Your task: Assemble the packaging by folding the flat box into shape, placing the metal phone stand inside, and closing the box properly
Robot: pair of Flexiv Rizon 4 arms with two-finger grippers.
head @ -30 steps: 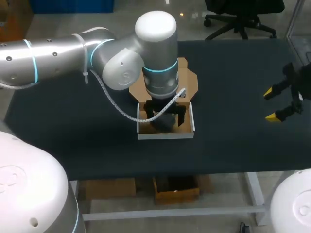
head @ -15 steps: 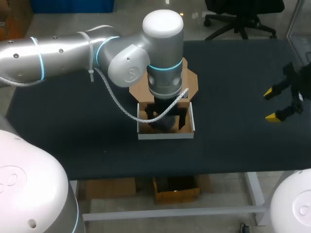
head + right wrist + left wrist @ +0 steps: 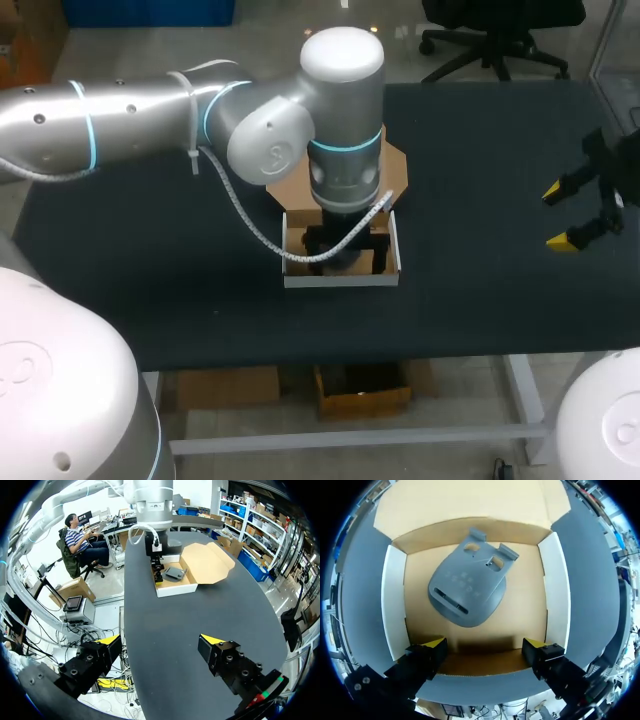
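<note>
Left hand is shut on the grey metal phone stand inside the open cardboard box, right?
No: left wrist view shows the left hand open, clear of the grey metal phone stand, which does lie inside the open cardboard box.

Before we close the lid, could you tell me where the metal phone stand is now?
The metal phone stand lies flat inside the open box at mid-table, just ahead of the open left gripper.

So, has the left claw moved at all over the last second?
Yes. In the head view the left claw has shifted toward the view's right and now sits more squarely over the open box, which has stayed put.
</note>
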